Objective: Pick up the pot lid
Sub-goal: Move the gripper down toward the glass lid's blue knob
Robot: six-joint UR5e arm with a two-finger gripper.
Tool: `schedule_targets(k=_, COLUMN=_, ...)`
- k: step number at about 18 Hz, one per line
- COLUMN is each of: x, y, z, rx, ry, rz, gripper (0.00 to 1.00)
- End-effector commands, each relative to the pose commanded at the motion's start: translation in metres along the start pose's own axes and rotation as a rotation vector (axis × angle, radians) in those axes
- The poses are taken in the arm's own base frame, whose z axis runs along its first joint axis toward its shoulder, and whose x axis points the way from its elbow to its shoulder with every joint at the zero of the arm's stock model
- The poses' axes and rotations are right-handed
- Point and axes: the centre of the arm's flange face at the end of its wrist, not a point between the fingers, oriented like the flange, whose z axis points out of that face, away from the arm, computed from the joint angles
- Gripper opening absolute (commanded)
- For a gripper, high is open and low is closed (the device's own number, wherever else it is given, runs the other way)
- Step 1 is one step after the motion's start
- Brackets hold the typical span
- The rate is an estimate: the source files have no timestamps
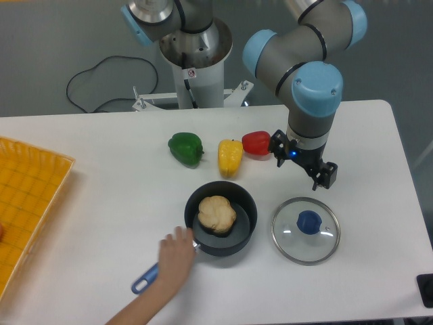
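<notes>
One pot lid [291, 242] on the desk [101, 210], and I've got the gripper [301, 163] wide open near it. Somebody's hand [173, 261] is by the black pot [249, 198].

On the table [101, 223], the pan [249, 211] is lying with one object [216, 214] inside, and its handle [145, 278] goes to the front left. To its right lies the lid [309, 223]; behind the pan are three vegetables [230, 157].

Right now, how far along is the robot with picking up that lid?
Only the preparation looks done: the gripper is open near the glass lid. Nothing is in hand; its fingers stand apart. Left: probably closing on the blue knob and lifting the lid, which lies on the table.
</notes>
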Motion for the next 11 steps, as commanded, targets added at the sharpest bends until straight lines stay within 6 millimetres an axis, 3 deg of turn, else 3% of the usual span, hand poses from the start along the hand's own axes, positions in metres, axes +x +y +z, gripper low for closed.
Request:
schedule_targets(k=9, x=-0.003, y=0.021, z=0.011, rx=0.02, ry=0.026, rz=-0.029, gripper=1.0)
schedule_targets(k=11, x=0.001, y=0.022, z=0.016, rx=0.009, ry=0.038, rz=-0.124, gripper=1.0)
